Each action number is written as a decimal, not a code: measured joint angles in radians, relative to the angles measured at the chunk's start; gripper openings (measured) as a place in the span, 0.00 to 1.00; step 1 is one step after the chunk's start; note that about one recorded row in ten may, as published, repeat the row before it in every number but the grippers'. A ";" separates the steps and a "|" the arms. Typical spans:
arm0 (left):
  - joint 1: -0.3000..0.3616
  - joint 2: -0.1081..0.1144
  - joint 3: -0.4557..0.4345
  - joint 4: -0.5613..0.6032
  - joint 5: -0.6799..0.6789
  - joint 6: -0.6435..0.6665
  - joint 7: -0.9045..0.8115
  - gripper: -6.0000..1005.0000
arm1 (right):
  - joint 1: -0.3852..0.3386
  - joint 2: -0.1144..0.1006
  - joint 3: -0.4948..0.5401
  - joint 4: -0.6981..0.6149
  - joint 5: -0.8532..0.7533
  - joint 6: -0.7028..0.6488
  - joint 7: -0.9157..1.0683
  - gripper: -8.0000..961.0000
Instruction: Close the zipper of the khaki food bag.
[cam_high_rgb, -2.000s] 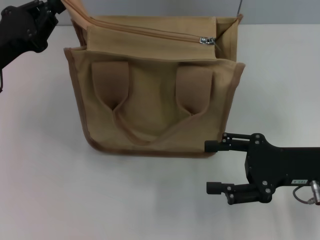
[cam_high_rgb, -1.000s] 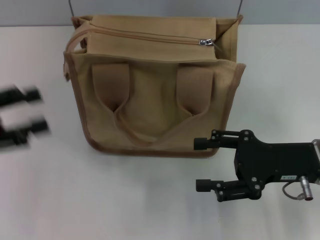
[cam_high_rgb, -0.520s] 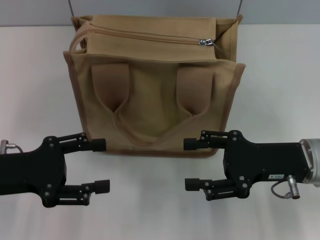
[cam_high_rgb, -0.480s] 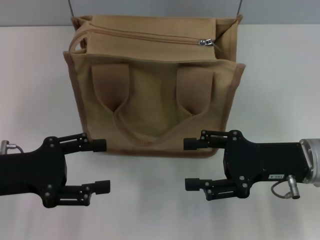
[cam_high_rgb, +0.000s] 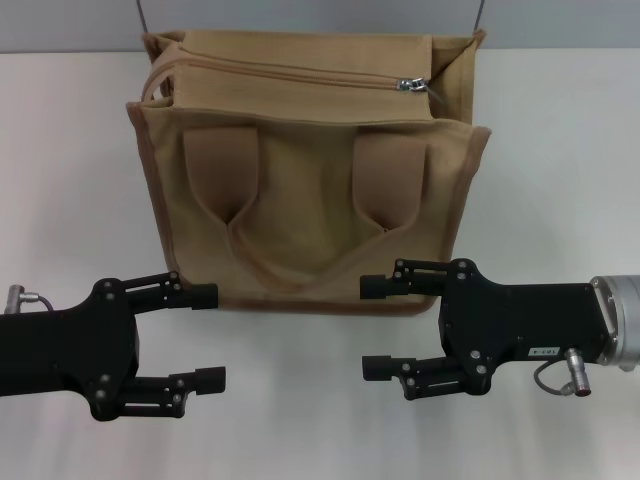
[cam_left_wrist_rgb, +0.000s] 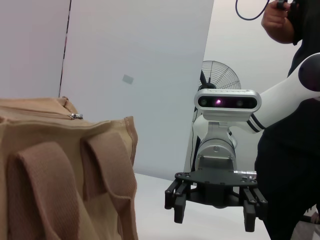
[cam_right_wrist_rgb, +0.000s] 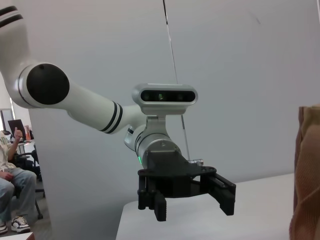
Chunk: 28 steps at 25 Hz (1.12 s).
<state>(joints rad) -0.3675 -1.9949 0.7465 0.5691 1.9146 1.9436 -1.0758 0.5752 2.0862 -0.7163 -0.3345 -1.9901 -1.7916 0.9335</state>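
Observation:
The khaki food bag (cam_high_rgb: 310, 210) stands on the white table, its handles hanging down its front. The zipper (cam_high_rgb: 300, 72) runs across its top, and the silver slider (cam_high_rgb: 413, 84) sits at the right end; the track left of it looks joined. My left gripper (cam_high_rgb: 208, 335) is open and empty above the table in front of the bag's lower left corner. My right gripper (cam_high_rgb: 371, 328) is open and empty in front of the lower right corner. Neither touches the bag. The left wrist view shows the bag (cam_left_wrist_rgb: 60, 170), the slider (cam_left_wrist_rgb: 76, 116) and the right gripper (cam_left_wrist_rgb: 215, 212).
The white table (cam_high_rgb: 300, 420) stretches around the bag. A grey wall stands behind it. The right wrist view shows the left gripper (cam_right_wrist_rgb: 187, 202) and the bag's edge (cam_right_wrist_rgb: 307, 175). A person (cam_left_wrist_rgb: 292, 100) stands beyond the right arm; another person (cam_right_wrist_rgb: 12, 175) sits far off.
My left gripper let go of the bag's back left corner and came to hover above the table in front. My right gripper shifted a little to the left. The bag's corner settled.

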 joint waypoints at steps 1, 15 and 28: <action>0.000 0.000 0.000 0.000 0.000 0.000 0.000 0.81 | 0.000 0.000 0.000 0.001 0.000 0.000 0.000 0.81; -0.003 -0.007 0.007 0.000 0.000 0.000 0.002 0.81 | 0.003 0.000 0.000 0.002 0.000 0.000 -0.003 0.81; -0.009 -0.007 0.007 0.000 0.000 0.005 0.002 0.81 | 0.006 0.000 0.000 0.002 -0.002 0.011 -0.003 0.81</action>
<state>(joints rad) -0.3768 -2.0018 0.7532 0.5690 1.9143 1.9482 -1.0737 0.5815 2.0861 -0.7164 -0.3329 -1.9916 -1.7808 0.9310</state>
